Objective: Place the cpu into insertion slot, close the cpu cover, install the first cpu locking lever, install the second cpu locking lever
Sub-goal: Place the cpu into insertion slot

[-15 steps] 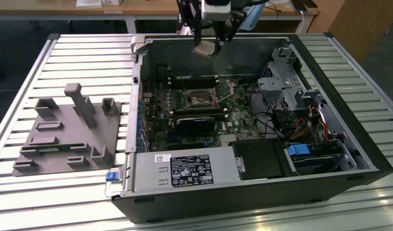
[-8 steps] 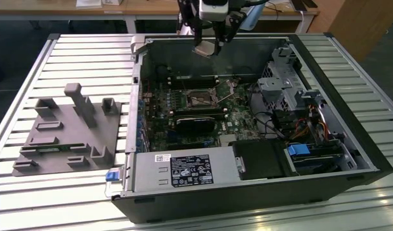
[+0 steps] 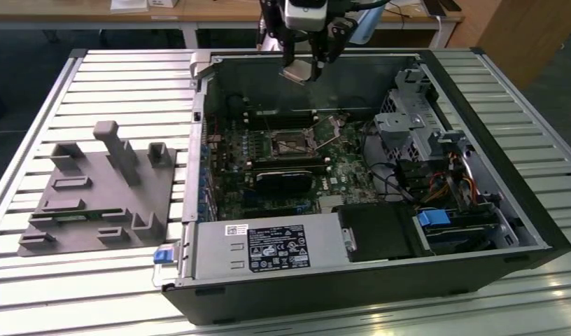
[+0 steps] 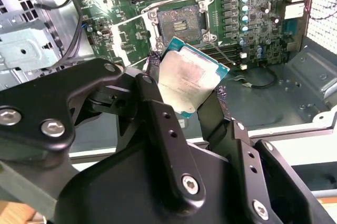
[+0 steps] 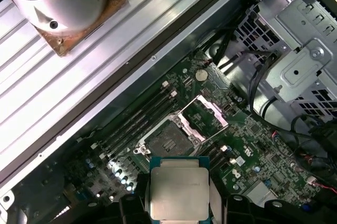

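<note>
Jaws pinching cpu point(image 4: 189, 79), hiding two edges, insertion slot point(image 4: 179, 24) bare

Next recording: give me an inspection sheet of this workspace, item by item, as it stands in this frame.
Surface: slatted metal table carrying an open computer case.
Job's things: cpu held in the air above the board, not seated; insertion slot bare, grey contact field exposed; cpu cover swung open beside the slot.
Clutter: grey fixture block with upright posts, on the table at the exterior view's left of the case.
Grippers: gripper shut on the cpu, gripping two opposite edges.
Cables: cable bundle by the drive cage inside the case, apart from the slot.
Surroundings: wooden desk behind the table.
</note>
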